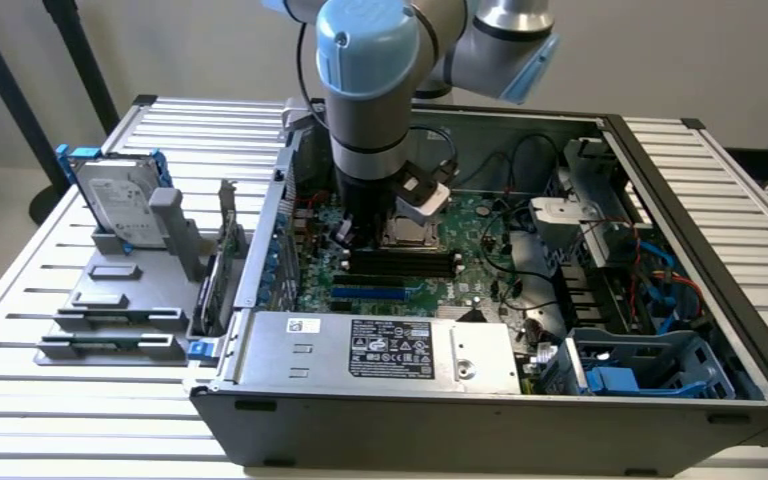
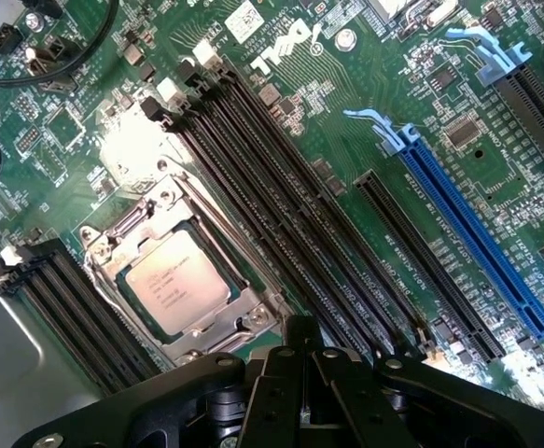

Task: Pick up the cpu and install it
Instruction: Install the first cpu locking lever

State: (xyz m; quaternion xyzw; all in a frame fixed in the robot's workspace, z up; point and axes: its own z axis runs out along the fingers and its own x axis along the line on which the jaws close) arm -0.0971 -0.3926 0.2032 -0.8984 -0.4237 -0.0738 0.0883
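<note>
In the exterior view we see the arm reaching down into the open computer case [image 1: 704, 330], its gripper [image 1: 357, 232] low over the green motherboard [image 1: 478, 255], just beside the metal socket [image 1: 411, 232]. On the exterior view's left, a hard drive [image 1: 115, 205] stands upright in a grey rack on the slatted table [image 1: 37, 270]. A boxy, dull-silver power supply [image 1: 377, 350] fills the near side.

In the wrist view the cpu [image 2: 176, 291], a small flat square with a matte silver top, already sits inside the socket's shiny steel frame [image 2: 99, 271]. The gripper [image 2: 301, 341] is closed and empty, its black fingers pressed together near the socket's corner. We judge the chip placed; whether the frame is latched we cannot tell. Long black memory slots [image 2: 281, 196] and a blue slot [image 2: 472, 233] run alongside.
</note>
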